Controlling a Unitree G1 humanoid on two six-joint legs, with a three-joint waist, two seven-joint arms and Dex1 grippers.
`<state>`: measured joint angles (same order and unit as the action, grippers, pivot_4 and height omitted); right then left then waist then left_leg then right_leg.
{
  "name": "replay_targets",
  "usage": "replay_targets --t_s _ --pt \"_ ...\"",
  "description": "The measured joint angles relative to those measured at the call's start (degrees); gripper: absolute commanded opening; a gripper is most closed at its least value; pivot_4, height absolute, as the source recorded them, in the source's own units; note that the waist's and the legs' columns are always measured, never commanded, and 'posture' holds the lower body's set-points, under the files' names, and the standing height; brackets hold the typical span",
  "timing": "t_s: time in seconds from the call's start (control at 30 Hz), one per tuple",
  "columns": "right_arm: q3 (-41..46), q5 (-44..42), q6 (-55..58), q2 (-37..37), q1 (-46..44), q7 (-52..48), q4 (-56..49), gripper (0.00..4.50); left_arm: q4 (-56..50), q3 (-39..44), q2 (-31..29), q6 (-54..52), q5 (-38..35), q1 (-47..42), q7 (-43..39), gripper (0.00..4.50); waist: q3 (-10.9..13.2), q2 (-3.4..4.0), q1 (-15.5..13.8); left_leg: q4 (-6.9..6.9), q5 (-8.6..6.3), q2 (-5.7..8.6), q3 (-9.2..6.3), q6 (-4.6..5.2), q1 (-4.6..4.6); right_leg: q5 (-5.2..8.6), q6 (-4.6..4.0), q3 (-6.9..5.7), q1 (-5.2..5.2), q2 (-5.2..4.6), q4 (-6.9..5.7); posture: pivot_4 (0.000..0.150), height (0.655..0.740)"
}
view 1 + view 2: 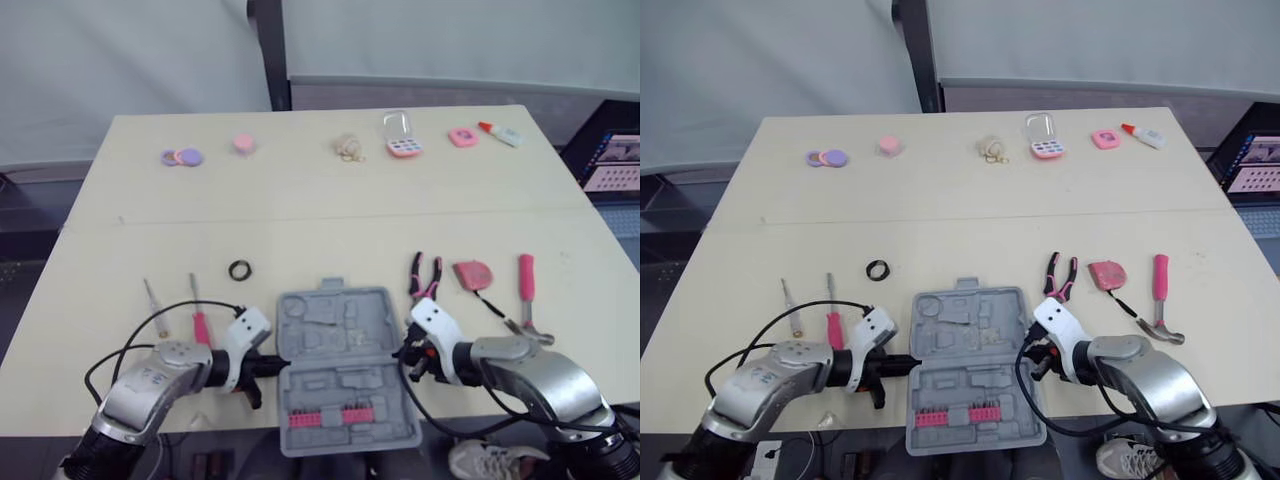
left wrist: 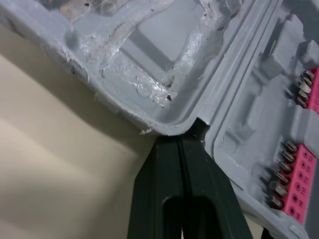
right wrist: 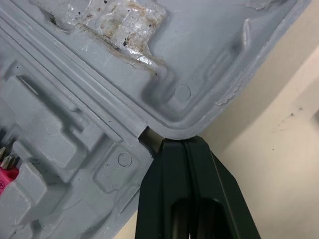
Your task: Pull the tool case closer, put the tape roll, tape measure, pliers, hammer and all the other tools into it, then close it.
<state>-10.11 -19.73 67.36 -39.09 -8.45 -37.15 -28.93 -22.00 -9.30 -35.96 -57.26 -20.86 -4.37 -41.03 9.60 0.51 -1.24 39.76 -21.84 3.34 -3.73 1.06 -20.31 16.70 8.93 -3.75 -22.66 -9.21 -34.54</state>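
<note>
Case [image 1: 345,365] lies open and flat at the front edge of the table [image 1: 300,220], bit-rack half nearest the robot and seemingly overhanging the edge a little

Left gripper [image 1: 280,363]: fingers [image 2: 159,189] pressed together, nothing between them, tips in the hinge notch on the case's left side. Right gripper [image 1: 398,352]: same, fingers [image 3: 172,189] together, tips at the hinge notch on the right side

So it's a hook-and-drag, not a clamp. My read for the pull:
- drag both sides at equal rate or the case yaws
- hold the tips low in the notches, they can ride out over the rim
- short pull only; more overhang risks tipping it off

Tools sit on the table outside the case: tape roll [image 1: 240,270] and two screwdrivers [image 1: 199,315] to its left; pliers [image 1: 424,278], tape measure [image 1: 472,273], hammer [image 1: 527,295] to its right
</note>
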Motion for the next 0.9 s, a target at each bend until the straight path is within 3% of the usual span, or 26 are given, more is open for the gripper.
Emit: replay_targets --t_s 0.3,0.57,0.67,0.83,0.9 --pt "4.4 -1.5 -0.3 -5.4 3.8 -0.1 -2.3 0.05 0.4 6.7 -5.8 -1.5 -3.3 2.2 -1.4 0.0 0.0 0.03 -0.1 -0.03 0.0 -0.02 0.01 0.0 -0.02 0.0 -0.01 0.03 0.0 -0.01 0.07 0.15 0.74" --pt "17.3 -7.4 -2.5 -13.4 14.0 -6.1 -10.8 0.05 -4.3 22.4 -5.8 -0.8 -13.2 6.0 -5.0 0.0 0.0 0.02 -0.2 -0.06 0.0 -0.11 0.0 0.0 -0.02 0.0 -0.01 0.02 0.04 -0.01 0.16 0.15 0.74" --pt "22.6 -9.3 -6.3 -13.5 20.5 -8.9 -12.3 0.05 -7.9 27.2 -4.9 2.6 -15.0 12.0 -5.1 0.0 0.0 0.02 -0.1 -0.13 0.0 -0.14 0.03 0.0 -0.01 0.0 -0.01 0.02 0.08 0.0 0.28 0.15 0.74" --pt "31.9 -11.0 -13.8 -8.8 27.8 -10.0 -12.8 0.05 -9.1 35.0 -0.4 17.0 -14.8 24.3 -9.0 0.0 0.0 -0.01 -0.3 -0.14 0.0 -0.13 0.19 0.0 0.01 0.0 -0.01 0.01 0.26 0.05 0.67 0.15 0.74" --pt "33.4 -11.4 -16.7 -7.2 30.8 -10.7 -13.4 0.0 -8.7 36.8 -0.4 19.9 -14.7 28.4 -10.6 0.54 0.0 0.01 -0.5 -0.14 0.0 -0.14 0.21 0.0 0.01 0.0 -0.01 0.06 0.26 0.03 0.67 0.15 0.74"
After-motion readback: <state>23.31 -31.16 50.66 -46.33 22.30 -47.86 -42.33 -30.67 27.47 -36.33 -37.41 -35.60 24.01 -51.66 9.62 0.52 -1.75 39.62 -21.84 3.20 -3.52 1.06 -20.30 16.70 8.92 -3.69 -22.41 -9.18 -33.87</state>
